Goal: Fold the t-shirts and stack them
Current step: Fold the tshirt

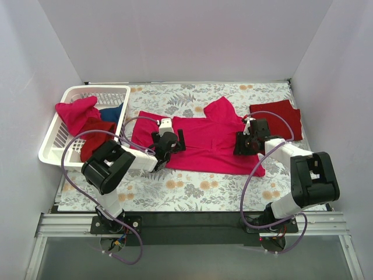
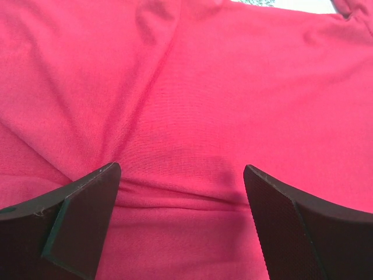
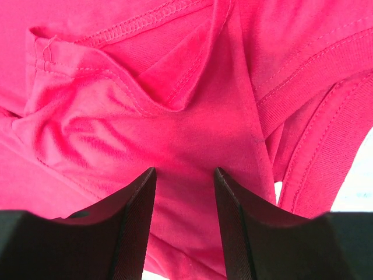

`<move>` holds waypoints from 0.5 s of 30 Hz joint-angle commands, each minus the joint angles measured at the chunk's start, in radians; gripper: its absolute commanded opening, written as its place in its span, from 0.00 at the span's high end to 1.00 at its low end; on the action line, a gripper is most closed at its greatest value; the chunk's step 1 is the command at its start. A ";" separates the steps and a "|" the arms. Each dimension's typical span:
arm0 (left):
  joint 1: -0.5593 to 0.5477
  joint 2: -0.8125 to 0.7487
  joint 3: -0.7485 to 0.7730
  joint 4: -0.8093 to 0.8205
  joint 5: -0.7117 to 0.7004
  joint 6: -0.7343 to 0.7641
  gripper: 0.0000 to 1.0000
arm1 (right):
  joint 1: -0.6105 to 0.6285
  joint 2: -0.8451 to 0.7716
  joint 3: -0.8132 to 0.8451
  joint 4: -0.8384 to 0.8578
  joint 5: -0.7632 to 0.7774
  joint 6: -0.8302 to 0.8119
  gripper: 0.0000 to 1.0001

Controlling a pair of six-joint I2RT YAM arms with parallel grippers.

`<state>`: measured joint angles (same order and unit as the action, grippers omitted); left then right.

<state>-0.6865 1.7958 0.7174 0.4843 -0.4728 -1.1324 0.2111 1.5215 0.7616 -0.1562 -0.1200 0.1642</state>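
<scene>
A bright pink-red t-shirt [image 1: 204,146] lies spread flat across the middle of the table. My left gripper [image 1: 175,142] is low over its left part, jaws wide open, with only smooth cloth [image 2: 192,87] between the fingers [image 2: 180,168]. My right gripper [image 1: 241,143] is down on the shirt's right side by the sleeve. Its jaws are partly open [image 3: 184,170], with rumpled cloth and hems [image 3: 87,128] between and ahead of them. A dark maroon-red t-shirt [image 1: 281,116] lies folded at the back right.
A white lattice basket [image 1: 61,158] stands at the left. It holds a pink-red shirt [image 1: 76,112], a maroon one [image 1: 93,143] and a blue one [image 1: 112,112]. The flowered tablecloth [image 1: 192,189] shows in front of the shirt. White walls close in the table.
</scene>
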 commanded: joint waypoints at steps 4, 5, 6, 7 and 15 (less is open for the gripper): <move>-0.044 -0.033 -0.070 -0.072 0.008 -0.037 0.20 | 0.002 -0.040 -0.065 -0.109 0.023 0.020 0.59; -0.048 -0.070 -0.076 -0.052 -0.006 -0.029 0.20 | 0.004 -0.043 -0.064 -0.109 0.023 0.023 0.59; -0.054 -0.091 -0.084 -0.046 -0.019 -0.020 0.19 | 0.004 -0.044 -0.061 -0.109 0.023 0.020 0.59; -0.062 -0.114 -0.087 -0.043 -0.048 -0.010 0.19 | 0.005 -0.046 -0.053 -0.109 0.023 0.018 0.59; -0.079 -0.400 -0.188 -0.119 -0.222 -0.041 0.17 | 0.008 -0.030 -0.035 -0.109 0.029 -0.011 0.59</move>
<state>-0.7654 1.4799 0.5529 0.4301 -0.5804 -1.1465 0.2138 1.4776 0.7258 -0.1776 -0.1165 0.1753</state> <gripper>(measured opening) 0.828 0.408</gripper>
